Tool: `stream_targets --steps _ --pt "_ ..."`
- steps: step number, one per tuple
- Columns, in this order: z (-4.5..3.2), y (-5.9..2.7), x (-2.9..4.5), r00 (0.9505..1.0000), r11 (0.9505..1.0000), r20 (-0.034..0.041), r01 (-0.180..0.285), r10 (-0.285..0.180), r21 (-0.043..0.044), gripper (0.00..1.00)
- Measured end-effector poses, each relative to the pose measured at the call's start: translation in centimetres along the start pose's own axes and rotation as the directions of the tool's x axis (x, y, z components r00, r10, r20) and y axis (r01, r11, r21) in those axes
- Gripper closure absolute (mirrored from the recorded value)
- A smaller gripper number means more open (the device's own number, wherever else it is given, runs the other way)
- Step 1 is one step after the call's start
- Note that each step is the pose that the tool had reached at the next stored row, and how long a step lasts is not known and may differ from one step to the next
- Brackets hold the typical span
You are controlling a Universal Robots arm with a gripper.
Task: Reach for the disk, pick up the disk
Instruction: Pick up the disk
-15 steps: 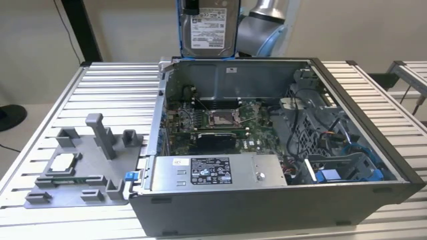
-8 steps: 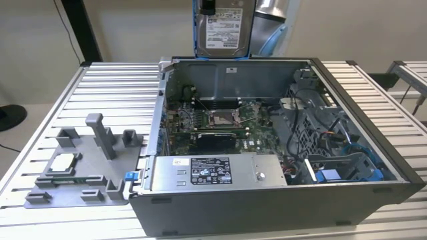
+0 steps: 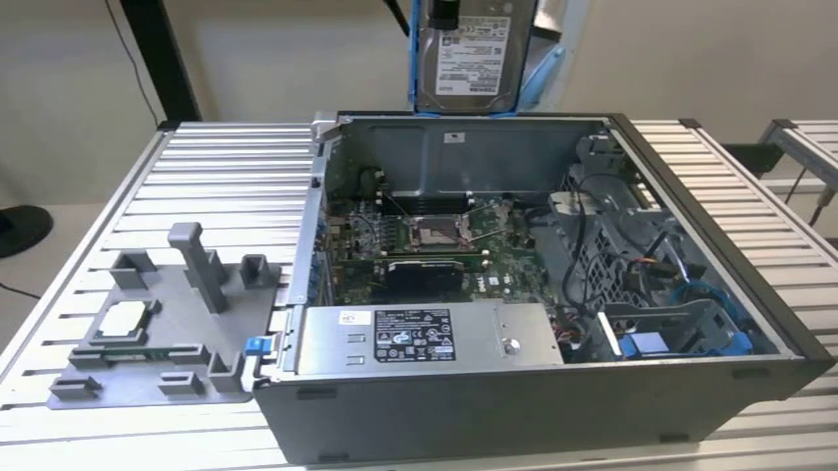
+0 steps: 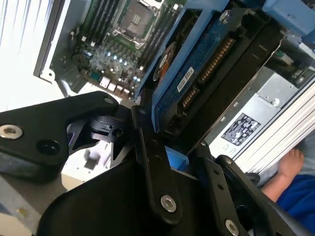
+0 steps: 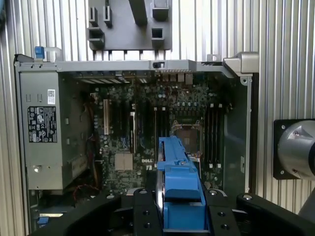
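the gripper [image 5: 182,216] is clamped on the disk [image 3: 474,54], held clear above the open computer case [image 3: 707,392]; rigid, dense, shock-sensitive, best gripped by its blue bracket [image 5: 178,172] edges.

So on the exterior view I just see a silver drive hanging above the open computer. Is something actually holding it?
Observer: Yes. In the first wrist view the black pincer is closed on the disk, gripping its blue bracket.
Visitor: What's on the face I can't see?
Observer: The second wrist view shows a blue circuit board with a row of connector pins.
Visitor: Anyone nearby?
Observer: A person's hand shows in the second wrist view.
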State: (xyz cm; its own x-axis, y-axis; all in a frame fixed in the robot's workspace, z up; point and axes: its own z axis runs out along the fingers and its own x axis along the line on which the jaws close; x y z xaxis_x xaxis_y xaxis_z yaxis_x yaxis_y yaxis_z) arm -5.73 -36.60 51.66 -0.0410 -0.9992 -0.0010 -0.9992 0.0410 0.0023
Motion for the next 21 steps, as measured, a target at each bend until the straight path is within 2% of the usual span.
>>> stream_targets --steps 21 --pt "-0.01 -7.56 -0.31 1.0000 1.0000 0.0001 0.000 0.000 0.0001 1.00"
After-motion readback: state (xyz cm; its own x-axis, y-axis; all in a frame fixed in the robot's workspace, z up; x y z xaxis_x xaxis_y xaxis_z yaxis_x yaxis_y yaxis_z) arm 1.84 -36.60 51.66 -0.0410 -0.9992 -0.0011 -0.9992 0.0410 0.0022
